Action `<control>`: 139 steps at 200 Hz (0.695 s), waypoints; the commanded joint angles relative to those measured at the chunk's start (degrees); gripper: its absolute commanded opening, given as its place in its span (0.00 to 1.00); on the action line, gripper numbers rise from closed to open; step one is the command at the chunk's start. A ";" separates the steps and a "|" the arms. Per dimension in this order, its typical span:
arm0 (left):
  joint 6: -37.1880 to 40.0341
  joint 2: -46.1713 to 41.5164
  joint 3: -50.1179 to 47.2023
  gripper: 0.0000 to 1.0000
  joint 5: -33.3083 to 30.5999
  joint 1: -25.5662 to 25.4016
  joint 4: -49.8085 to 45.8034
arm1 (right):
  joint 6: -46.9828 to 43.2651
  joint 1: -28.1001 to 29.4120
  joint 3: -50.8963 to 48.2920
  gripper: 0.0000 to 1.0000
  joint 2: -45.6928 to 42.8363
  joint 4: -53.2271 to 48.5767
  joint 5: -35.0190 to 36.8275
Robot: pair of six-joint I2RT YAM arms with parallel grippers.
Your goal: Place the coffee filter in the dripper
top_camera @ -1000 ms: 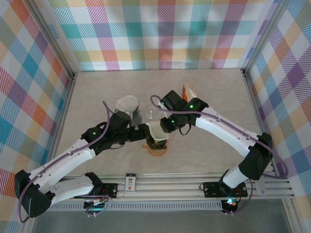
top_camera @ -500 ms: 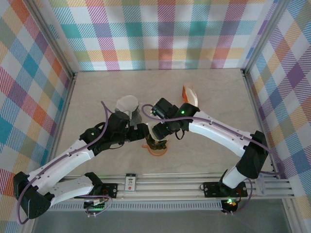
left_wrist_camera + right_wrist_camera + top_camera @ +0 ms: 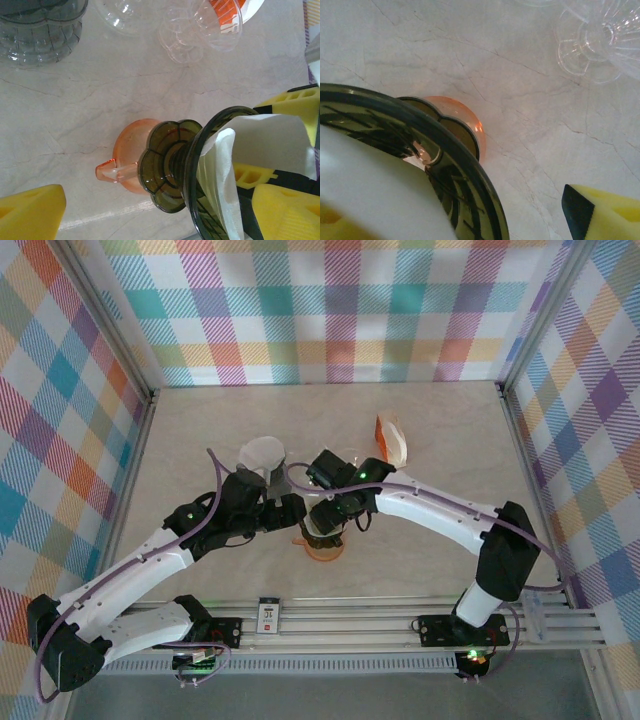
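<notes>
A smoky dark dripper [image 3: 172, 167] stands on an orange dish [image 3: 125, 155], and the white coffee filter [image 3: 222, 165] sits inside its cone. My left gripper [image 3: 157, 220] is open, its yellow fingers [image 3: 30, 212] spread either side of the dripper's cone. From above, the left gripper [image 3: 290, 512] is just left of the dripper [image 3: 322, 532]. My right gripper [image 3: 332, 508] hangs over the dripper's mouth and hides the filter there. In the right wrist view the right gripper [image 3: 470, 225] is open, the filter [image 3: 370, 185] and dripper rim [image 3: 470, 170] lying between its fingers.
A clear plastic dripper [image 3: 600, 40] lies on the table beyond the dark one. An orange-and-white item [image 3: 392, 440] sits at the back right, a pale cup shape [image 3: 262, 455] at the back left, and a dark clear ribbed container [image 3: 40, 25] nearby. Checked walls enclose the table.
My right gripper has moved down over the dripper, covering the filter that showed from above. The left arm has barely shifted.
</notes>
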 commanded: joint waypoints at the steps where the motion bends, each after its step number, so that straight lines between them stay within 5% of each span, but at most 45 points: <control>1: 0.16 -0.36 -0.73 0.96 1.10 0.61 1.31 | 1.20 0.43 -1.05 0.86 0.65 1.40 0.81; 114: 1.45 4.46 -0.66 0.96 3.54 0.61 2.51 | 2.60 0.41 -3.19 0.87 1.65 2.99 0.82; 139: 1.77 5.54 0.57 0.83 1.22 0.61 -0.30 | 2.92 0.41 -3.19 0.87 1.62 3.03 0.81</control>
